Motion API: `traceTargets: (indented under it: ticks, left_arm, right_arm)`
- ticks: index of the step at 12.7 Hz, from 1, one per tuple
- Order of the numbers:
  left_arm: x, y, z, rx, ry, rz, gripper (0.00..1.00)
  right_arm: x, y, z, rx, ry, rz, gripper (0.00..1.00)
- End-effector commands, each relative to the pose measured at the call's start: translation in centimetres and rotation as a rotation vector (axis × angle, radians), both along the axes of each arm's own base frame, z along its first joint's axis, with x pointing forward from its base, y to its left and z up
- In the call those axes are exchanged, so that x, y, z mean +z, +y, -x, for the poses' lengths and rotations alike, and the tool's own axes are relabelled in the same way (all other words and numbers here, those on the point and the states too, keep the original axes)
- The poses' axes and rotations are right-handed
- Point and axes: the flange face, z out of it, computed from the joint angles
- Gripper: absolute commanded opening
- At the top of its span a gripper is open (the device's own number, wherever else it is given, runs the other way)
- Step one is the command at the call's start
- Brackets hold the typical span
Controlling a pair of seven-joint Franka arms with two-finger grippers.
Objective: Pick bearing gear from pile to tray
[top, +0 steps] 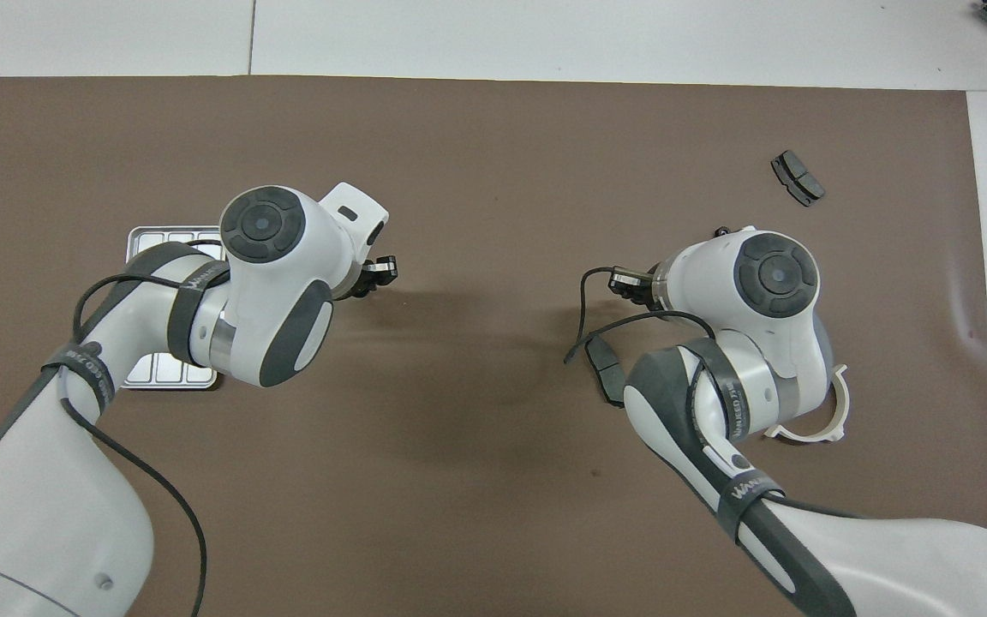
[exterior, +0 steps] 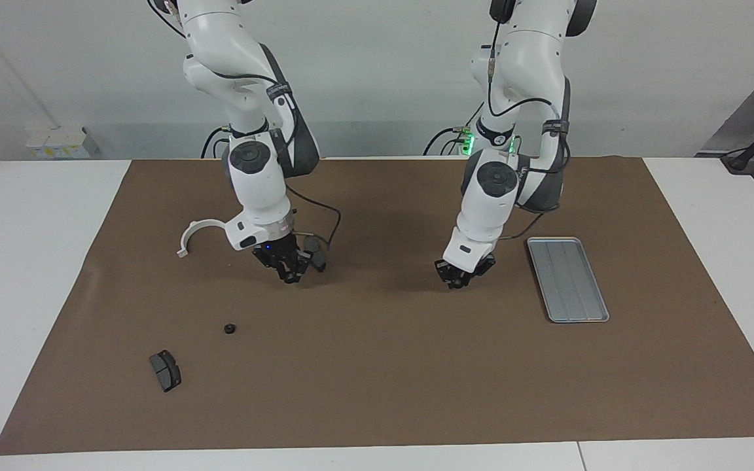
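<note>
One small black round gear (exterior: 229,328) lies on the brown mat at the right arm's end; only its edge shows in the overhead view (top: 721,230). The pile is scattered around it: a dark grey brake pad (exterior: 165,370) farther from the robots, a second brake pad (exterior: 315,254) and a white curved bracket (exterior: 197,233) nearer to them. My right gripper (exterior: 289,272) hangs low over the mat beside the second brake pad. The silver ridged tray (exterior: 567,279) lies at the left arm's end. My left gripper (exterior: 459,277) hangs low over the mat beside the tray.
The brown mat (exterior: 383,379) covers most of the white table. In the overhead view the left arm hides much of the tray (top: 151,241) and the right arm hides part of the bracket (top: 812,431). A black cable (top: 583,300) loops off the right wrist.
</note>
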Motion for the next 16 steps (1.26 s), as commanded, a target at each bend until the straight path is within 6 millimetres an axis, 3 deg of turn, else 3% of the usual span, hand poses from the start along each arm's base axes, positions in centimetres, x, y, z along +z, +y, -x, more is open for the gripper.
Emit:
traceTargets:
  ticks: [1,4,7,10,12,14,15,16]
  left_arm:
    - [1.8,4.6,-0.5,-0.064,0.032,-0.016,0.17]
    - [2.3,11.0,-1.7,-0.141,0.052,-0.024,0.17]
    - [1.8,16.7,-1.9,-0.238,0.082,-0.024,0.17]
    - [0.8,21.3,-1.1,-0.308,0.104,-0.020,0.19]
    - [-0.2,23.0,-0.3,-0.341,0.120,-0.016,0.19]
    - [-0.4,23.4,0.0,-0.349,0.124,-0.014,0.24]
    - [-0.3,23.5,0.1,-0.347,0.126,-0.014,0.33]
    - [-0.3,23.5,0.0,-0.347,0.126,-0.014,0.49]
  right_arm:
    - [0.1,7.0,-1.7,-0.069,0.018,-0.056,0.00]
    - [-1.4,16.1,-1.7,-0.134,0.013,-0.085,0.00]
    - [-2.8,20.9,-1.0,-0.135,0.024,-0.063,0.00]
    - [-3.7,22.0,-0.2,-0.120,0.019,-0.050,0.00]
    - [-4.5,22.5,0.8,-0.119,0.026,-0.046,0.01]
    - [-5.8,22.4,1.7,-0.112,0.026,-0.048,0.16]
    - [-5.8,22.3,1.8,-0.112,0.035,-0.039,0.40]
    - [-5.6,22.3,1.7,-0.113,0.040,-0.034,0.75]
